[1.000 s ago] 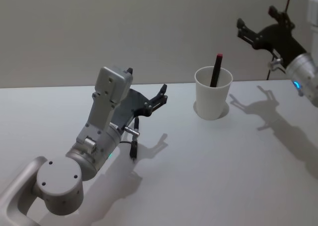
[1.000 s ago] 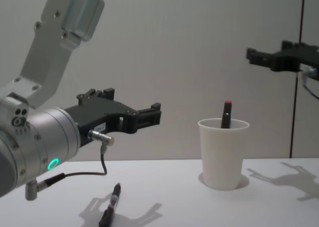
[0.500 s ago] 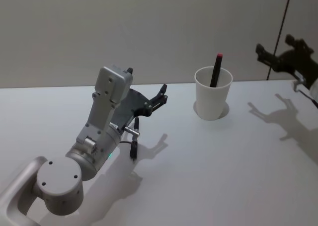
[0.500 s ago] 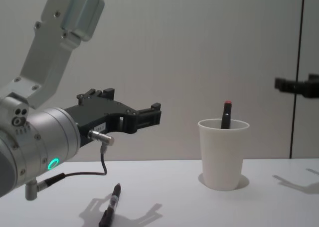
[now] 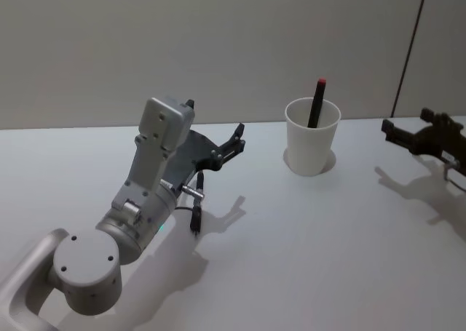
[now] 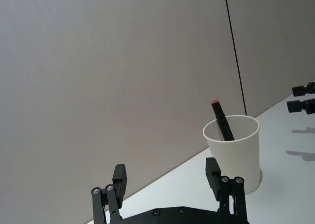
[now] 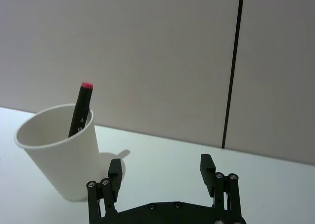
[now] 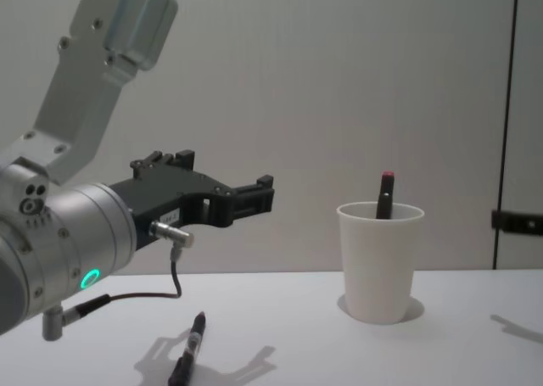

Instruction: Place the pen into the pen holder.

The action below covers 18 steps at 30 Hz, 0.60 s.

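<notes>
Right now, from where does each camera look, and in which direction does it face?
Head view: high up, looking forward and down at the table; the left arm, its open left claw and the open right claw show.
Chest view: lower, looking level across the table; the left arm shows large.
Left wrist view: behind the left claw, facing the pen holder and wall.
Right wrist view: behind the right claw, facing the pen holder too.
Shared: both wrist views see the red-tipped pen standing in the pen holder.

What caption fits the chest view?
Pen stands in cup; spare pen lies on table below open left gripper, right gripper at edge.
</notes>
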Each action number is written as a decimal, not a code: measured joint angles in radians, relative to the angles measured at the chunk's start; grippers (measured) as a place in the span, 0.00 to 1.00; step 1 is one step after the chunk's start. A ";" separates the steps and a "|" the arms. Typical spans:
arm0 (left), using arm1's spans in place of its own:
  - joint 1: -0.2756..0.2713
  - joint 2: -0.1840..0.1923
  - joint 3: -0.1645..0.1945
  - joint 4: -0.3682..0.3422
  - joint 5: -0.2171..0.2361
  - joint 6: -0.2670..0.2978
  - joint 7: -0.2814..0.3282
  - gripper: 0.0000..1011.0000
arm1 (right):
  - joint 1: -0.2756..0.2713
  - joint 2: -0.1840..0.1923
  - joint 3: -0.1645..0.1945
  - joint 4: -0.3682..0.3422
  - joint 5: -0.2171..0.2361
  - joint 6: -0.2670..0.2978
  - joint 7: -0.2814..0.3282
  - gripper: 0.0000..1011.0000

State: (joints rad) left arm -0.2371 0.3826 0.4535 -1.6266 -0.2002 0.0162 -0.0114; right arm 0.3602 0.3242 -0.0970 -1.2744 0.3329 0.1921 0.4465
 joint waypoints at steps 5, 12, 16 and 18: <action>0.002 0.008 -0.005 -0.008 0.000 0.019 -0.007 0.99 | -0.018 0.009 0.004 -0.001 0.007 0.023 0.014 0.99; 0.007 0.023 -0.018 -0.028 -0.007 0.063 -0.020 0.99 | -0.036 0.018 0.008 -0.003 0.014 0.046 0.028 0.99; 0.009 0.031 -0.024 -0.041 -0.013 0.093 -0.030 0.99 | -0.041 0.020 0.010 -0.003 0.016 0.052 0.032 0.99; 0.009 0.034 -0.027 -0.045 -0.016 0.107 -0.034 0.99 | -0.044 0.021 0.010 -0.003 0.017 0.056 0.034 0.99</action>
State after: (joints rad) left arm -0.2276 0.4169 0.4269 -1.6717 -0.2162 0.1228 -0.0456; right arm 0.3164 0.3453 -0.0868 -1.2777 0.3501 0.2482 0.4806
